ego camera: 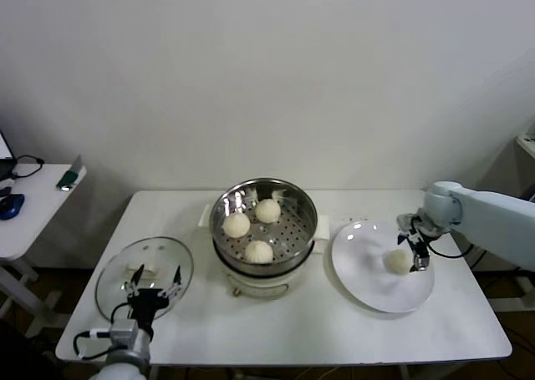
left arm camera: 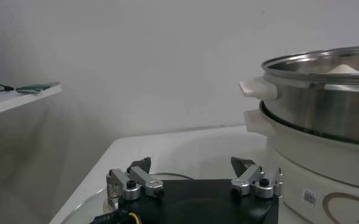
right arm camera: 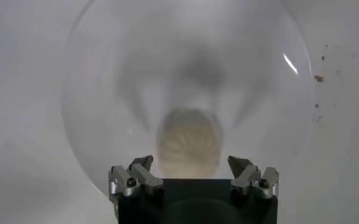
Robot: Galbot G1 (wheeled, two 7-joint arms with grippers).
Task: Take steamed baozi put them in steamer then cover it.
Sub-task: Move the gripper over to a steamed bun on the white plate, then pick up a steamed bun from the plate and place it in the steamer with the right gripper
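4 buns showing cream-white, 1 w/ faint pleat lines in right wrist view. Steamer shining silver steel, tray inside dotted w/ holes, base white w/ brown curl mark. Lid looking clear glass w/ metal rim, white handle. Plate showing plain white. Table white, wall off-white. Both grippers, left & right, showing black bodies w/ silver fingers.

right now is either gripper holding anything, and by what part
Nothing is held. The right gripper is open above the last baozi on the plate; the left gripper is open over the lid.
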